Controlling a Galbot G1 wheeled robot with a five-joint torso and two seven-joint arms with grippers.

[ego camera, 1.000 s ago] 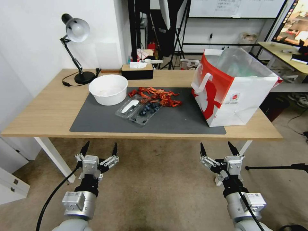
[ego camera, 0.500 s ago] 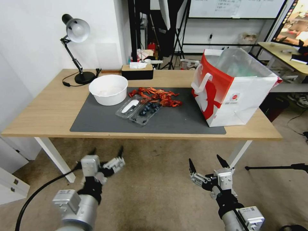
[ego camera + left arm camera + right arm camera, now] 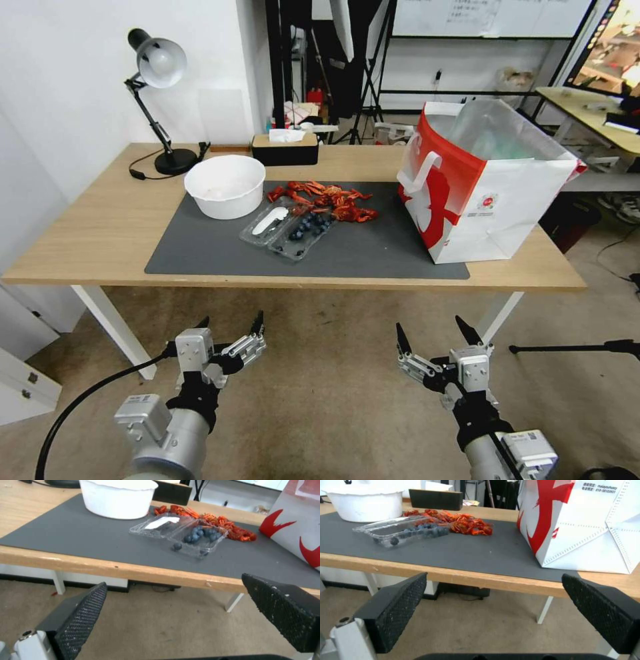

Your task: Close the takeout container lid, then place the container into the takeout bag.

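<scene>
Our left end effector (image 3: 231, 327) and right end effector (image 3: 431, 332) hang below the desk (image 3: 87, 227) front edge, fingers spread wide, holding nothing. Since half a second ago, both have shifted slightly. The takeout container (image 3: 301, 235) lies on the grey mat (image 3: 373, 250), its lid (image 3: 265, 223) folded open, well apart from the takeout bag (image 3: 480, 193) standing at the desk's right end.
</scene>
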